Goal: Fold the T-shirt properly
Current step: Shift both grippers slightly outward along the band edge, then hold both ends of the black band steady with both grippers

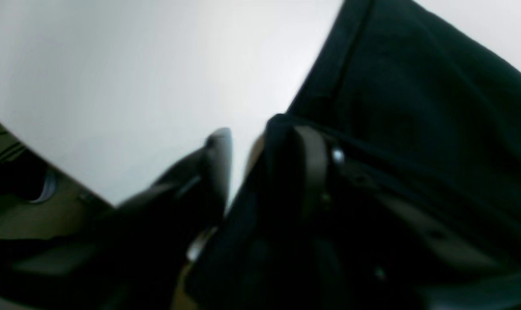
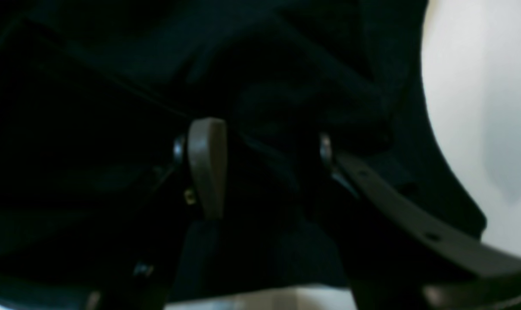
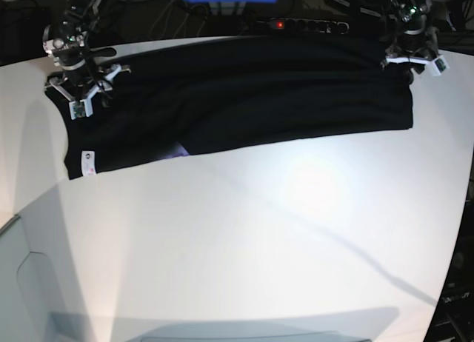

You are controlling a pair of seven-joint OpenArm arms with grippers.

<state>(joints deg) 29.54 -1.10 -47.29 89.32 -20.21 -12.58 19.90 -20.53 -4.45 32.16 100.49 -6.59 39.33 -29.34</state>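
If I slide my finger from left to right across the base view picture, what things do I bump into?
Right gripper → small white tag → purple bit of print peeking from under the fold of the black T-shirt → left gripper.

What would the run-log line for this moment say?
stage: mid-fold | black cloth T-shirt: folded band on white table | left gripper: at shirt edge | right gripper: over cloth
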